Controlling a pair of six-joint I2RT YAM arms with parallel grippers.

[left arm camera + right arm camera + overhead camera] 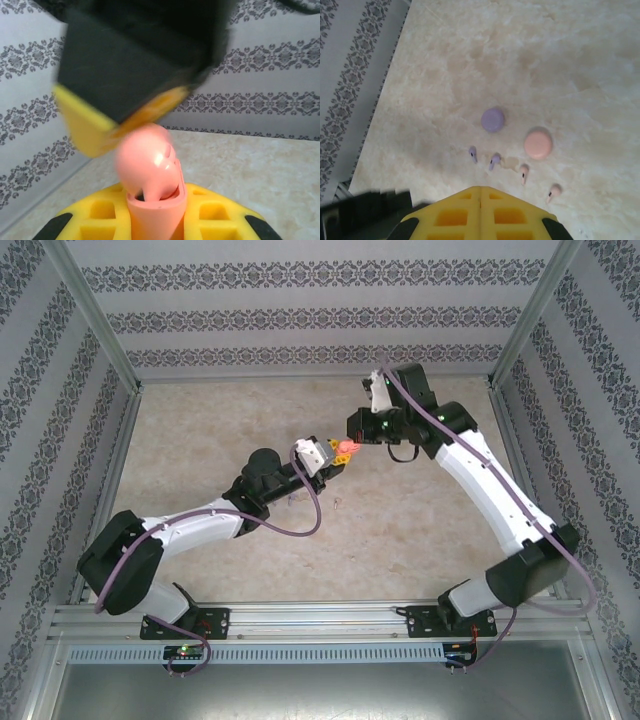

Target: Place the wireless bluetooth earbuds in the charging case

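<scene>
- The left gripper is closed on the orange charging case. The case stands upright between the yellow fingers, long axis vertical, rounded lid on top. A dark gap shows between lid and body.
- The right gripper has its two yellow fingers pressed together along a straight seam. Whether anything tiny is pinched at the tips I cannot tell.
- In the left wrist view, the right gripper hangs blurred just above the case lid, its yellow pads close to it.
- The right wrist view looks down on the table, where four earbuds lie in a loose row.
- The outer purple earbud and inner pink earbud lie with stems running roughly up and down the picture, heads at the far end.
- The inner purple earbud and outer pink earbud are tilted, their stems slanting toward the lower left.
- Beyond the row sit the purple case and pink case, lids shut, near each other but apart.
- The overhead view shows both arms raised and meeting tip to tip over the middle of the table, an orange speck between them.
</scene>
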